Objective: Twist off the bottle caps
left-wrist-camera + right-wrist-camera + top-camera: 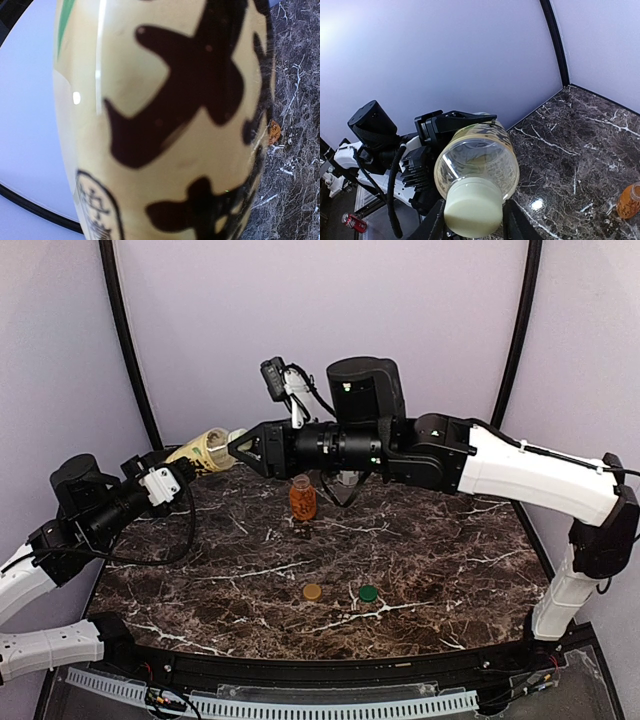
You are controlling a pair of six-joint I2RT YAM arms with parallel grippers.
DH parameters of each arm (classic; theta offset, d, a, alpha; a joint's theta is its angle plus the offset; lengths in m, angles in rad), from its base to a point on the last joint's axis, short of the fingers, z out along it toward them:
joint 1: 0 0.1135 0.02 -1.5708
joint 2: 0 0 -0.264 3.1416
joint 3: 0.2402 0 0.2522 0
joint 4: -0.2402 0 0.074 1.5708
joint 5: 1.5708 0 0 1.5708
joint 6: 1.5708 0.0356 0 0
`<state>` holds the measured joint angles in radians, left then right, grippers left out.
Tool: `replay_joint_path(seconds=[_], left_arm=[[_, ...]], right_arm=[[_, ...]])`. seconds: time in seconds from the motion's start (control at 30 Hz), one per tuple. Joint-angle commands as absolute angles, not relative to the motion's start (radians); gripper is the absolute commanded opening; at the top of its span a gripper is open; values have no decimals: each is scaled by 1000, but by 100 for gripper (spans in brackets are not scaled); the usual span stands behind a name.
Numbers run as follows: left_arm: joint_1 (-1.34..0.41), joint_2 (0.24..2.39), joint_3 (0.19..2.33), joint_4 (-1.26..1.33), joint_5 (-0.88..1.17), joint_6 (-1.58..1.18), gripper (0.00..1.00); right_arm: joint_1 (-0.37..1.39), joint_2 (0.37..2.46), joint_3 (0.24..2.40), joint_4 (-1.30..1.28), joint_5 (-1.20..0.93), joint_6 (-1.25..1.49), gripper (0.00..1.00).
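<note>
Right hand [240,444]: the fingers [434,225] are part open around the cream cap [472,212], one on each side, not yet gripping it. The cap points toward the right wrist camera, roughly level.

Left hand [190,462]: clamped around the body of the yellow-labelled bottle [165,125]. The label, cream with dark brown characters, fills the left wrist view. The bottle lies nearly horizontal between the two hands, held off the surface [450,570], with its clear shoulder and cap toward the right hand.

Position: the bottle hangs over the rear left edge of the surface, close to the back wall and the black corner pole [125,340]. The right arm reaches across from the right side, its forearm running above the rear of the marble.

Orange bottle [302,500]: upright on the surface, just in front of and below the right forearm, near but apart from both hands.

Toward the near edge, a brown cap [312,592] and a green cap [368,593] lie loose, near each other but not touching. Bare marble shows between them and the orange bottle, and also across the right half as far as the right edge.
</note>
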<state>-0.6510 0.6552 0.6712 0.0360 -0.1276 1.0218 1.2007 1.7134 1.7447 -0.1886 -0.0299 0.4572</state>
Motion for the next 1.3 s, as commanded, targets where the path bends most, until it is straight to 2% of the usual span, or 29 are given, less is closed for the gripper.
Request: replay_joint_path(seconds=[0.0,0.1,0.2,0.3,0.37,0.43,0.47,0.53,0.63,0.77,1.0,1.13,1.27], left_arm=[[-656,643,669,39,-93,1012,26],[-657,643,667,34,-89,1010,26],[-657,642,669,34,-86,1008,26],[-658,642,669,28,-85,1009,26],[-658,640,667,26,-85,1005,26],[-658,638,669,14,-78,992,26],[-657,636,677,-4,-59,984,26],[-658,637,705,-101,25,959,27],[-658,651,765,-407,248,919,28],[-658,651,802,-633,480,851,30],[-656,655,821,-717,500,841,27],[-657,658,814,-736,484,864,27],[-656,657,798,-749,481,888,27]], right_arm=[[1186,1718,1774,-185,-35,458,42],[1185,1724,1783,-192,-36,462,45],[1184,1728,1790,-198,-38,462,35],[1184,1729,1791,-199,-40,460,30],[1184,1731,1794,-203,-47,450,19],[1184,1730,1794,-202,-75,409,2],[1185,1727,1792,-199,-105,360,0],[1197,1714,1779,-197,-197,158,0],[1246,1690,1767,-286,-348,-220,0],[1303,1646,1693,-369,-281,-606,0],[1384,1627,1667,-523,-19,-1054,0],[1427,1603,1629,-536,182,-1215,0],[1445,1583,1597,-526,262,-1298,0]])
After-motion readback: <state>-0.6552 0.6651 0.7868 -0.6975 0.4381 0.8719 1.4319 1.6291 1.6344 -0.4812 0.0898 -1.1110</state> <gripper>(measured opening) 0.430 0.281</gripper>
